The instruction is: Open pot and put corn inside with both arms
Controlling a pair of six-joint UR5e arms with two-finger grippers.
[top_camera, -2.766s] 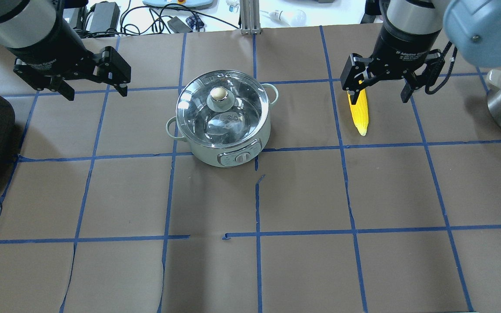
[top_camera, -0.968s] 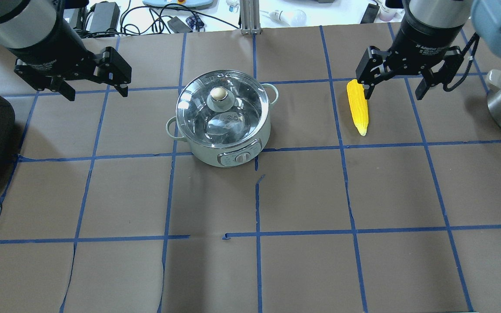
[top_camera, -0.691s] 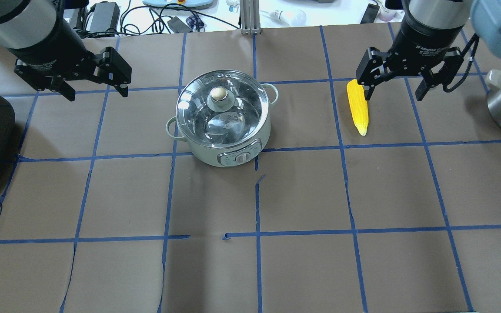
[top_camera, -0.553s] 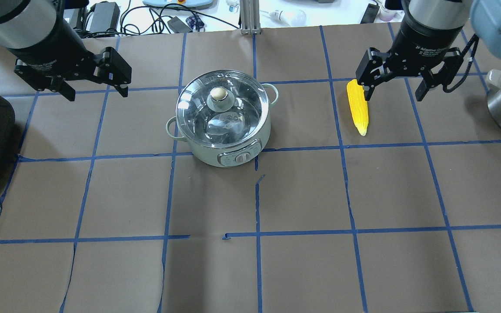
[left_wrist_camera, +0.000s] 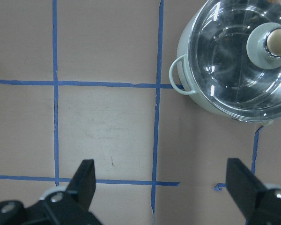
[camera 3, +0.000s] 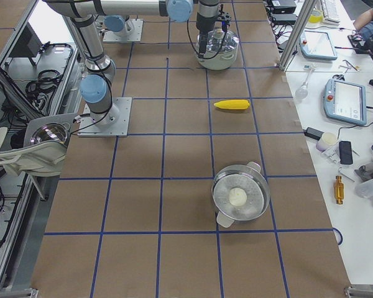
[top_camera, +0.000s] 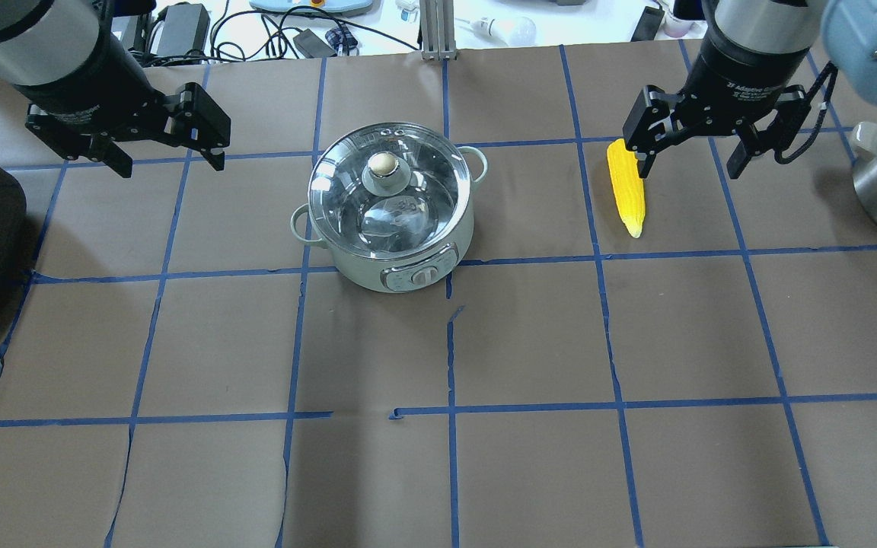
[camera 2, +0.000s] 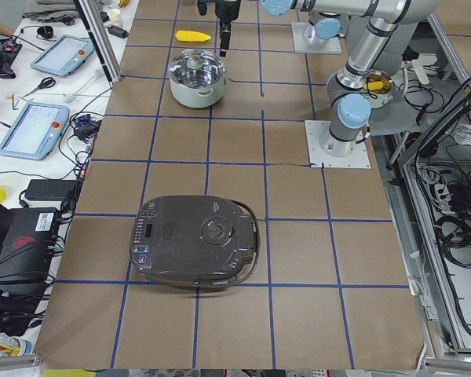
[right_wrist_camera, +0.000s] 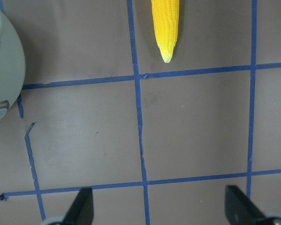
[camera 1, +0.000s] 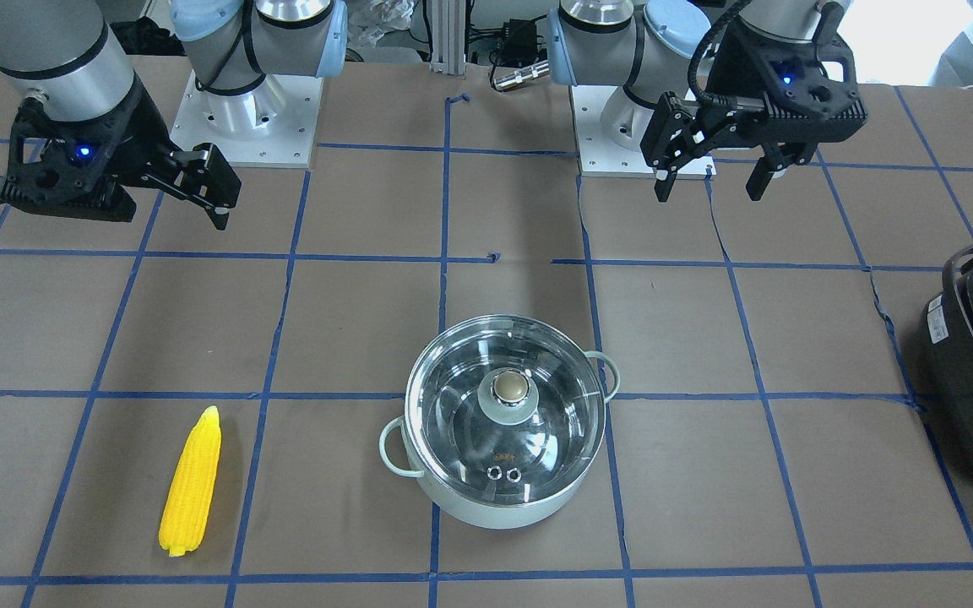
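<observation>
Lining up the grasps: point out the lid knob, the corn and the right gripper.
lid knob [top_camera: 383,162], overhead view, rounded top.
corn [top_camera: 627,194], overhead view, mid-cob.
right gripper [top_camera: 690,172], overhead view, midway between fingertips.

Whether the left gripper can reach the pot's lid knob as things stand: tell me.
Probably yes. The left gripper is open beside the pot, the knob stands exposed on top, and nothing lies between them.

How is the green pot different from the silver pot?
The green pot is pale mint outside; the silver pot is bare shiny metal. The green pot has a glass lid with a beige knob on; the silver pot is open, with something round and white inside. Both are round and sit on the table.
</observation>
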